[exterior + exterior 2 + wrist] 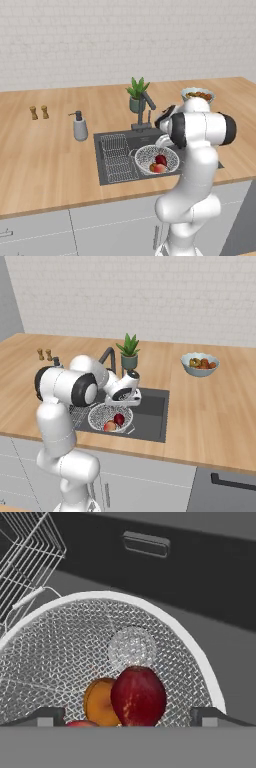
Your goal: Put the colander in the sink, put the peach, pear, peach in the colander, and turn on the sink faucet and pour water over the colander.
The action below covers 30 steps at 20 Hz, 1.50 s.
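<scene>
At centre frame the hand hangs released over the colander in the sink, pear and peach inside. Lift straight up (clear of the mesh rim) before reaching for the sink faucet.

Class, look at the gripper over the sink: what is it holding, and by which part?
Nothing. The gripper is open above the colander; the pear lies loose inside it.

Potted plant behind basin; soap dispenser, shakers left; fruit bowl right.
</scene>
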### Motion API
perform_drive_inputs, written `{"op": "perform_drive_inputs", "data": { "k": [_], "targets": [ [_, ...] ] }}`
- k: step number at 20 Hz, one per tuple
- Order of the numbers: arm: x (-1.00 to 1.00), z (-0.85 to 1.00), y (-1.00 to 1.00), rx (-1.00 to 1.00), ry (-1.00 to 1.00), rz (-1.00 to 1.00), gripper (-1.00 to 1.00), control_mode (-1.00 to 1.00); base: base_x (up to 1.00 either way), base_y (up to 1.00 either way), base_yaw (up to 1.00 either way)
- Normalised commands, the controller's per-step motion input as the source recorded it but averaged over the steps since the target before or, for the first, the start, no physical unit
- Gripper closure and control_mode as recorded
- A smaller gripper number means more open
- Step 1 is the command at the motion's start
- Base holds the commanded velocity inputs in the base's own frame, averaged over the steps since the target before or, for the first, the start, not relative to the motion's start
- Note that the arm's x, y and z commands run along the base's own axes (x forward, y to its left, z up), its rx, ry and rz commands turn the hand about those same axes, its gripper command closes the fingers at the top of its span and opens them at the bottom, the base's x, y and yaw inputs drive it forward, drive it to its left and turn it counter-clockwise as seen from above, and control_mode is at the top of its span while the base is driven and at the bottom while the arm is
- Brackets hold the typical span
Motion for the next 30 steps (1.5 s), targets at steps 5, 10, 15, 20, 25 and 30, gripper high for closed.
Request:
{"op": "perform_drive_inputs", "data": {
  "k": [5, 10, 15, 20, 25, 30],
  "targets": [
    [-0.42, 0.46, -0.35, -0.02, -0.12, -0.04, -1.00, -1.00, 0.00, 0.00, 0.00],
    [-0.42, 0.60, -0.16, 0.00, -0.15, 0.00, -1.00, -1.00, 0.00, 0.00, 0.00],
    [-0.33, 0.68, -0.14, 0.00, -0.03, 0.01, -1.00, -1.00, 0.00, 0.00, 0.00],
    [-0.25, 0.44, 0.00, 0.01, -0.20, 0.13, -1.00, -1.00, 0.00, 0.00, 0.00],
    [0.00, 0.25, -0.01, 0.04, -0.35, 0.29, -1.00, -1.00, 0.00, 0.00, 0.00],
    [0.13, 0.01, -0.06, 0.07, -0.52, 0.39, -1.00, -1.00, 0.00, 0.00, 0.00]
  ]
}}
